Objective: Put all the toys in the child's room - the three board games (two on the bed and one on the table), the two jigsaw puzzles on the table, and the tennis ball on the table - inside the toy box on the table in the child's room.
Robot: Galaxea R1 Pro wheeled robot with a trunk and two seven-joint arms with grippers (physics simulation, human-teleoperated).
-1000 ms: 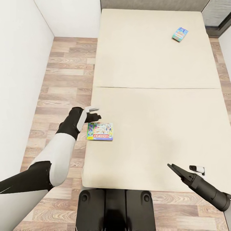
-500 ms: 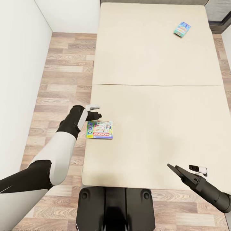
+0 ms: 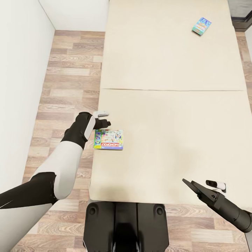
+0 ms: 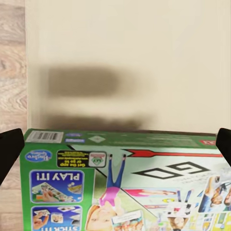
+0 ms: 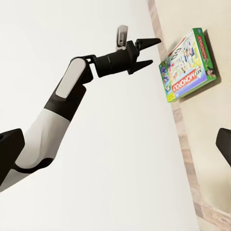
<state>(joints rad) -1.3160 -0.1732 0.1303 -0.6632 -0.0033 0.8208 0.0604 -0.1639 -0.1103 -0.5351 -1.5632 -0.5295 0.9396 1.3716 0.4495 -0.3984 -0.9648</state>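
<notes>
Left gripper (image 3: 105, 123) over the Monopoly game (image 3: 109, 139) at the bed's (image 3: 168, 115) near-left edge.

Head view: right gripper (image 3: 190, 184) low, well apart, fingers spread wide; a blue game (image 3: 201, 26) lies far across the mattress. Left wrist view: fingertips (image 4: 9, 153) spread wide beside the box's corners. Right wrist view: the left gripper hovers clear above the box, with wood floor (image 5: 190, 168) alongside.

The left arm (image 3: 52, 168) has a white middle segment between black sections. Its black left end effector (image 3: 105, 124) carries a small white block. The right arm (image 3: 229, 211) is dark grey, with pointed black fingers (image 3: 190, 184). The base (image 3: 126, 227) is black.
</notes>
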